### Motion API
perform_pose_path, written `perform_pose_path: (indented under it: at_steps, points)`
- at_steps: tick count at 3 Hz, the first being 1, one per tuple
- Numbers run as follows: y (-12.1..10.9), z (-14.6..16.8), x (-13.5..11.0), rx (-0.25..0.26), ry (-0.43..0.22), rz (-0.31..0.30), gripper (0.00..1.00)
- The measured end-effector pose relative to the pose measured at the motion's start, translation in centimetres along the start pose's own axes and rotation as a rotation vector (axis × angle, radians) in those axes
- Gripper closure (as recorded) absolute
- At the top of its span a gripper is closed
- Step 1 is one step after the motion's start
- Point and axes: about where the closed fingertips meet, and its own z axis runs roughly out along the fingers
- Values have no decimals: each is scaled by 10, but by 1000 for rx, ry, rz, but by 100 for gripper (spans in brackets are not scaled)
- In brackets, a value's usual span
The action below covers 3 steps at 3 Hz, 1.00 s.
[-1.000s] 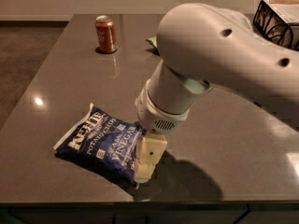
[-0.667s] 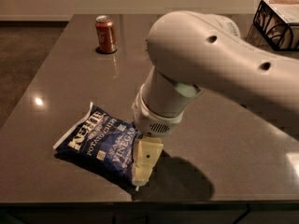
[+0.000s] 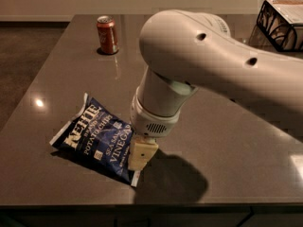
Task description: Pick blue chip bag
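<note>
Moved: arm swinging slightly leftward, gripper now hanging at the right end of the blue chip bag, which is lying near the table's front edge, left of middle. Grip state: cannot tell. Step: closing in to grasp; the next move is calling for a firm pinch, then a lift. Room: front edge sitting close; soda can standing well apart near the far-left corner.
</note>
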Motion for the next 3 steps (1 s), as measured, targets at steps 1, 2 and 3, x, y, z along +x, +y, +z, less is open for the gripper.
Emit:
perform_pose_path:
  at_steps: [1, 2, 3]
  points:
    - [-6, -15, -4, -5, -3, 6, 65]
    - [-20, -41, -9, 7, -23, 14, 89]
    - [-35, -72, -9, 35, -60, 29, 100]
